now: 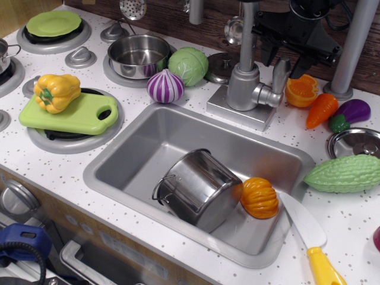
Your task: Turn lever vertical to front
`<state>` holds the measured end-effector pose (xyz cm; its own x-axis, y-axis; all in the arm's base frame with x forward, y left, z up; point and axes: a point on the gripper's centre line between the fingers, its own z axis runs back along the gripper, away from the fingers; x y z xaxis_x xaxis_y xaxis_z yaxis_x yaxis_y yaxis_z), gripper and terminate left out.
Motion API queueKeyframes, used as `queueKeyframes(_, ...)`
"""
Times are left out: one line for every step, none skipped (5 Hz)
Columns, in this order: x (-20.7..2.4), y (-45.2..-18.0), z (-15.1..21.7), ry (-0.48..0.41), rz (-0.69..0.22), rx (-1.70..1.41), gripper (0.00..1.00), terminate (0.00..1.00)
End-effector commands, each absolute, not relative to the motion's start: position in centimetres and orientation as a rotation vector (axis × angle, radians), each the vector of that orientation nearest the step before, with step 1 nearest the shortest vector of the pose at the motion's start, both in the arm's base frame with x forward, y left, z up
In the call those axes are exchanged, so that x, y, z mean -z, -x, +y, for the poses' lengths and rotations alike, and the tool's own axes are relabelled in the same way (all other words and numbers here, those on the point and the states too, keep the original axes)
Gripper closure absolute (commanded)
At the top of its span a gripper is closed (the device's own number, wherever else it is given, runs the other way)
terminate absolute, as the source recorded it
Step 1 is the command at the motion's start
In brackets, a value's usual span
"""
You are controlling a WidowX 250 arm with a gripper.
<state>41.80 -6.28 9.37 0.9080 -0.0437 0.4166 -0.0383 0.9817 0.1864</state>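
**Lever upright beside the faucet, gripper lifted clear at the far edge**

Lever (280,74) stands on the short side cylinder of the silver faucet (243,83), near the far edge of the counter and just behind the sink (148,139). Its long axis runs close to vertical, the free end pointing up and leaning slightly to the right; the lower end joins the cylinder. Nothing touches it.

The black gripper (300,56) hangs above and behind the lever, toward the far right corner. Two dark fingers (310,62) point down and appear spread with a gap between them, holding nothing, though the black parts merge against the dark wooden back wall and their tips are hard to separate. The top of the gripper is cut off by the upper edge, as is the faucet's tall spout pipe.

Inside the sink a steel pot (199,189) lies on its side with an orange pumpkin (259,198) touching it. A white-bladed knife (309,237) lies across the sink's near right rim, its yellow handle cut off at the near edge. An orange half (301,90), a carrot (321,110) and an eggplant (351,113) sit right of the faucet; the gripper partly hides the orange half.
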Motion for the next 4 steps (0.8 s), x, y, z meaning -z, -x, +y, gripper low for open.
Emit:
queueKeyframes(-11.0, -42.1, -6.8, -0.176, -0.481, -0.021, 1.0, 0.0)
queueKeyframes(-11.2, -40.6, -7.8, -0.168, -0.424, -0.085, 1.0, 0.0)
queueKeyframes(-11.4, -38.6, -8.8, -0.135, -0.281, -0.163, 1.0, 0.0)
queueKeyframes(-10.0, -38.9, -8.3, -0.07, -0.252, -0.154, 1.0, 0.0)
